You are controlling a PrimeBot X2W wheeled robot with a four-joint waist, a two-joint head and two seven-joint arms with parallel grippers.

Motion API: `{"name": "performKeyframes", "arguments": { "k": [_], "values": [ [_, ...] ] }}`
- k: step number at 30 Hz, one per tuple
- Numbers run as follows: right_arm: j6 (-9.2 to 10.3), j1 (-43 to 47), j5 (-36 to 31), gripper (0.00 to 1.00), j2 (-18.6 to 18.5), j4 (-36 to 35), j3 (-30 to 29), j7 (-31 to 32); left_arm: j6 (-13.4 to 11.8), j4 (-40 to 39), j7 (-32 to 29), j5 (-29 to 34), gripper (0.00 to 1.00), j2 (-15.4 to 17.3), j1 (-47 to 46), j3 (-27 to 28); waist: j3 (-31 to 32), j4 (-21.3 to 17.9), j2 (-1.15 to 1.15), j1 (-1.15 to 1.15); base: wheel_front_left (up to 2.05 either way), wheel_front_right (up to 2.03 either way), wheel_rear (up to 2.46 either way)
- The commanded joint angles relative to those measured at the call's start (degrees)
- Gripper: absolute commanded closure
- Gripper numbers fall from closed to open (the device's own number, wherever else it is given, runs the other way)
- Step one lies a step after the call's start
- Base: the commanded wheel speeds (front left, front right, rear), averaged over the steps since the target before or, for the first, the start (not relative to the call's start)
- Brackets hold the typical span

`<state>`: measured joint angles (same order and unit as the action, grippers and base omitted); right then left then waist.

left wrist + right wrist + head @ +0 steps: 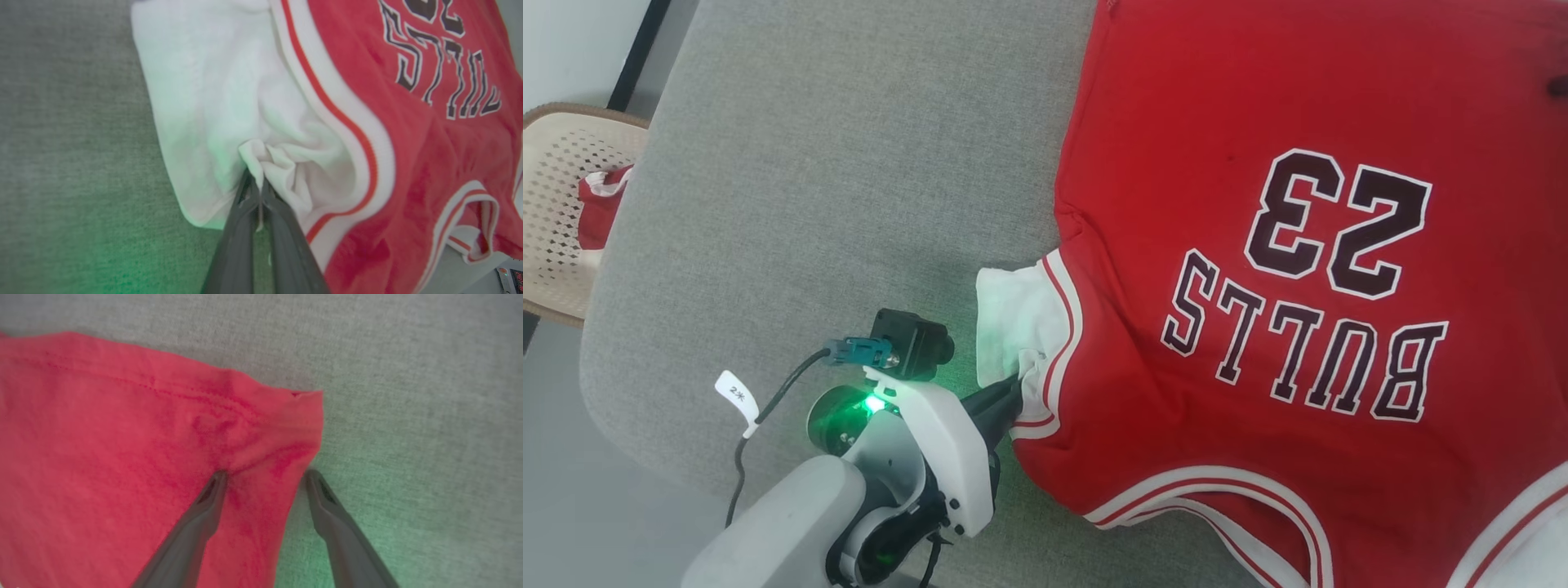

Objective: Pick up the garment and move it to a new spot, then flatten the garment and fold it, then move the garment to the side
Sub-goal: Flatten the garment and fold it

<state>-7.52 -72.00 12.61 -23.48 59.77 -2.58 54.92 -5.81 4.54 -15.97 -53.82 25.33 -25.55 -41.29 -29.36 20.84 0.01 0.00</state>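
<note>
The garment (1258, 269), a red jersey with a black "23" and "BULLS", lies spread on the grey table (833, 163), print upside down to me. My left gripper (1013, 398) is shut on the bunched white sleeve (229, 102) at the jersey's left edge; in the left wrist view the left gripper (258, 185) pinches a fold of white cloth. My right gripper (265, 475) stands open over a red hem corner of the garment (163, 428), one fingertip on the cloth and the other just off its edge above the table (408, 375).
A beige perforated basket (560, 212) holding a red-and-white cloth (600, 204) stands past the table's left edge. The table's rounded near-left corner is close to my left arm. Bare grey tabletop stretches left of the jersey.
</note>
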Motion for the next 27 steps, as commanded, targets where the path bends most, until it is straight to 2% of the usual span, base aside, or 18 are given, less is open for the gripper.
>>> {"name": "performKeyframes", "arguments": {
  "k": [1,6,13,21,27],
  "values": [
    [0.06,6.52,-1.40,1.00,1.44,5.18,0.74,2.80,-1.11,4.01,-0.91,-0.22,1.00,1.49,2.04,-0.69,-0.05,-0.03,-0.01,0.00,0.00,0.00,0.00],
    [0.08,5.91,-3.07,1.00,1.55,3.57,1.65,-0.59,-0.46,4.66,0.21,-1.39,1.00,1.54,2.35,0.37,1.17,-1.83,-0.01,0.00,0.00,0.00,0.00],
    [0.08,7.94,1.44,1.00,3.03,-1.95,7.62,-3.37,-1.88,4.28,0.62,-0.63,1.00,3.86,2.43,1.91,4.39,-6.90,-0.01,0.00,0.00,0.00,0.00],
    [0.08,15.59,12.00,1.00,1.48,-15.37,16.70,-3.98,-3.95,1.43,0.32,-1.35,1.00,7.56,4.37,3.95,7.68,-13.65,-0.01,0.00,0.00,0.00,0.00],
    [0.08,22.54,18.25,1.00,-0.81,-25.82,20.36,-2.44,-5.34,-0.56,0.51,-1.87,1.00,9.93,5.96,5.48,9.29,-17.79,-0.01,0.00,0.00,0.00,0.00]
  ]
}}
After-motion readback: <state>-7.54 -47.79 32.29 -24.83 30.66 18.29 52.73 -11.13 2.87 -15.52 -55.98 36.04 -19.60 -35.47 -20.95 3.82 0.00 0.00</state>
